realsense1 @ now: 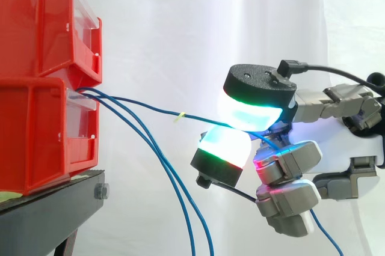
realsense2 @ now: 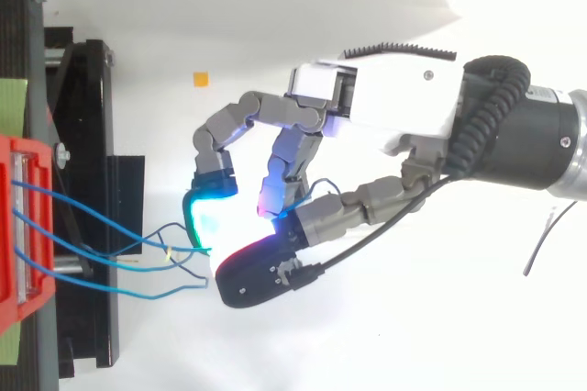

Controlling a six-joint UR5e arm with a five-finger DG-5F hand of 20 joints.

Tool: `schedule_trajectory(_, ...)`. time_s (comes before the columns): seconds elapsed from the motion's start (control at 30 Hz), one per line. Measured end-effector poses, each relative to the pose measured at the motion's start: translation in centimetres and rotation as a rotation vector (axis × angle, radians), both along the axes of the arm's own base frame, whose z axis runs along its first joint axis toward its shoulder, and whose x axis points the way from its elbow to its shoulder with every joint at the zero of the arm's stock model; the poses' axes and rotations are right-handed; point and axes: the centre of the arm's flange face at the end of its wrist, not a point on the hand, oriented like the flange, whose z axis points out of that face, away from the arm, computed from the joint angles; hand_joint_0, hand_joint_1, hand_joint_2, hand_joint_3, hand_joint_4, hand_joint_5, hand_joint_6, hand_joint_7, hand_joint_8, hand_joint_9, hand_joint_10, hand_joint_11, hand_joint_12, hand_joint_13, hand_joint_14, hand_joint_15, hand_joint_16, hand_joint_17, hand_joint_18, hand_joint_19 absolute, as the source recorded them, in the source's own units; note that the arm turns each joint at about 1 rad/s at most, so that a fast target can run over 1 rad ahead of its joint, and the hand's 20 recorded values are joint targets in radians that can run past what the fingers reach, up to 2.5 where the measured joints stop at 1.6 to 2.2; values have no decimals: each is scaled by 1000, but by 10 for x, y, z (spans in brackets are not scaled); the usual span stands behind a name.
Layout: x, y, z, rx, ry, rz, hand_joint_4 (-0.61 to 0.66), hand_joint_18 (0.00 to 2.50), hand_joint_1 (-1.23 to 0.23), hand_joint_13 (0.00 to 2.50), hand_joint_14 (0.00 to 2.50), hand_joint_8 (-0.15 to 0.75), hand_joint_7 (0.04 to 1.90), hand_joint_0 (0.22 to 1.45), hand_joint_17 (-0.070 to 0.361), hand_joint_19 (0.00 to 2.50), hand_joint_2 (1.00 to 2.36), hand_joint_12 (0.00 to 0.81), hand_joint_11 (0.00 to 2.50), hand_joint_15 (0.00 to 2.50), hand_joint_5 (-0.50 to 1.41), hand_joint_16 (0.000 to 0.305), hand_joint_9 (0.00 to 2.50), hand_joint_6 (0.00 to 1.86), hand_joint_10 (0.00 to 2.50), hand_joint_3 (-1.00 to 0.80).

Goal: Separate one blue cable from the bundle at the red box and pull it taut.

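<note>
Three blue cables leave the front of the lower red bin (realsense1: 36,130). One blue cable (realsense1: 150,107), marked with a small yellow tag (realsense1: 179,115), runs almost straight to the right, sagging slightly. My hand (realsense1: 286,163) holds it pinched between two glowing fingertips (realsense1: 249,112), one above and one below. Past the hand this cable drops away to the lower right. The other two cables (realsense1: 168,172) hang loose in a downward curve below it. From above, the hand (realsense2: 394,97) sits right of the red bin (realsense2: 14,226), its pads closed where the cables (realsense2: 138,244) meet.
Two red bins are stacked on a black stand (realsense1: 48,208) at the left, with a white curtain behind. A small orange marker (realsense2: 199,77) lies on the white floor beyond the hand. The arm reaches in from the right.
</note>
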Motion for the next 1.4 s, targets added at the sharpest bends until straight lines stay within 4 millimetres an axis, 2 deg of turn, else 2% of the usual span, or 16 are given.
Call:
schedule_trajectory(0.17, 0, 0, 0, 16, -2, 1, -72, 1039, -856, 1226, 20, 293, 1344, 714, 114, 948, 1029, 393, 1846, 1361, -127, 51, 1262, 936, 293, -15)
schedule_trajectory(0.5, 1, 3, 1, 7, -9, 24, -66, 1023, -790, 1196, 18, 305, 1179, 792, 114, 983, 1016, 396, 1759, 1362, -164, 51, 1174, 972, 417, -282)
schedule_trajectory(0.63, 2, 4, 1, 4, -13, 31, -63, 1023, -778, 1189, 19, 309, 1162, 793, 113, 991, 1014, 399, 1743, 1354, -169, 50, 1155, 975, 430, -317)
schedule_trajectory(0.67, 2, 4, 1, 3, -13, 32, -61, 1023, -778, 1207, 17, 301, 1162, 794, 113, 1003, 1014, 391, 1738, 1387, -170, 50, 1148, 975, 442, -318)
schedule_trajectory(0.77, 2, 4, 1, -2, -12, 31, -53, 1071, -779, 1283, 3, 309, 1146, 793, 112, 1049, 1014, 384, 1667, 1619, -170, 50, 1122, 976, 688, -315)
schedule_trajectory(0.8, 2, 3, 1, -5, -11, 31, -51, 1084, -780, 1271, 96, 319, 1149, 792, 109, 1094, 1014, 378, 1671, 1650, -169, 49, 1112, 976, 744, -313)
schedule_trajectory(0.83, 2, 3, 1, -7, -11, 30, -46, 1112, -781, 1217, 338, 315, 1143, 792, 107, 1143, 1014, 376, 1636, 1622, -168, 48, 1092, 976, 846, -312)
schedule_trajectory(0.87, 2, 3, 1, -8, -10, 29, -45, 1125, -782, 1199, 432, 317, 1148, 792, 107, 1169, 1014, 382, 1629, 1598, -168, 48, 1083, 975, 899, -306)
schedule_trajectory(1.0, 1, 3, 1, -12, -9, 28, -38, 1183, -787, 1017, 1310, 321, 1151, 795, 98, 1354, 1015, 391, 1561, 1364, -166, 44, 1018, 974, 1203, -300)
schedule_trajectory(1.03, 1, 3, 1, -12, -9, 28, -35, 1213, -788, 977, 1532, 328, 1148, 797, 96, 1441, 1014, 395, 1537, 1342, -166, 43, 980, 974, 1353, -301)
schedule_trajectory(1.13, 1, 3, 1, -12, -9, 28, -35, 1269, -790, 889, 1969, 329, 1144, 798, 90, 1594, 1014, 409, 1468, 1272, -164, 40, 933, 974, 1578, -295)
schedule_trajectory(1.17, 1, 3, 1, -12, -9, 28, -35, 1278, -790, 880, 2006, 330, 1144, 797, 90, 1606, 1014, 407, 1462, 1275, -164, 40, 925, 974, 1624, -293)
schedule_trajectory(1.27, 1, 3, 1, -12, -9, 28, -29, 1329, -791, 819, 2324, 331, 1140, 799, 91, 1727, 1014, 416, 1441, 1277, -163, 40, 888, 974, 1797, -293)
schedule_trajectory(1.4, 1, 3, 1, -13, -8, 28, -28, 1335, -793, 769, 2500, 333, 1138, 801, 88, 1774, 1014, 419, 1386, 1301, -163, 39, 853, 974, 2002, -291)
